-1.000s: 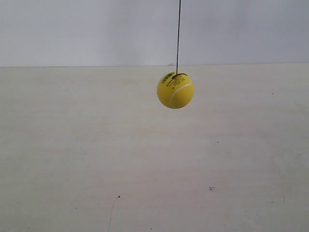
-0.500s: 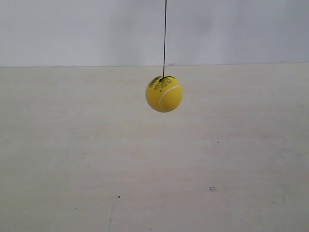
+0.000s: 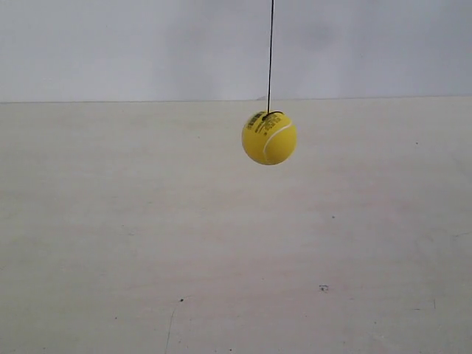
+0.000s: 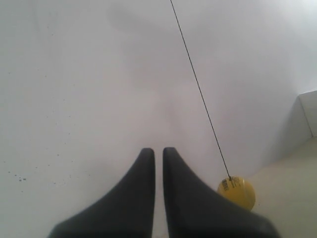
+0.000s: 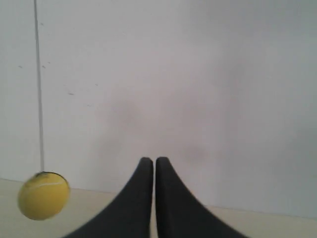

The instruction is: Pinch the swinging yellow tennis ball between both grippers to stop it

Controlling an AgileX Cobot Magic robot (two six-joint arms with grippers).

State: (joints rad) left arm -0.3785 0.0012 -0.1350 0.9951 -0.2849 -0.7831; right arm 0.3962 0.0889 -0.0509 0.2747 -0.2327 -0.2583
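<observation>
The yellow tennis ball hangs on a thin dark string above the pale table, a little right of centre in the exterior view; neither arm shows there. In the left wrist view my left gripper is shut, its black jaws nearly touching with nothing between them. The ball hangs well off to one side of it, beyond the jaws. My right gripper is shut and empty too, and the ball hangs apart from it, near that frame's edge.
A pale wooden tabletop stretches under the ball, with a plain white wall behind it. A white box-like corner shows at the edge of the left wrist view.
The ball swung towards the exterior view's left half a second ago and has swung back right, to about where it hung one second ago.
</observation>
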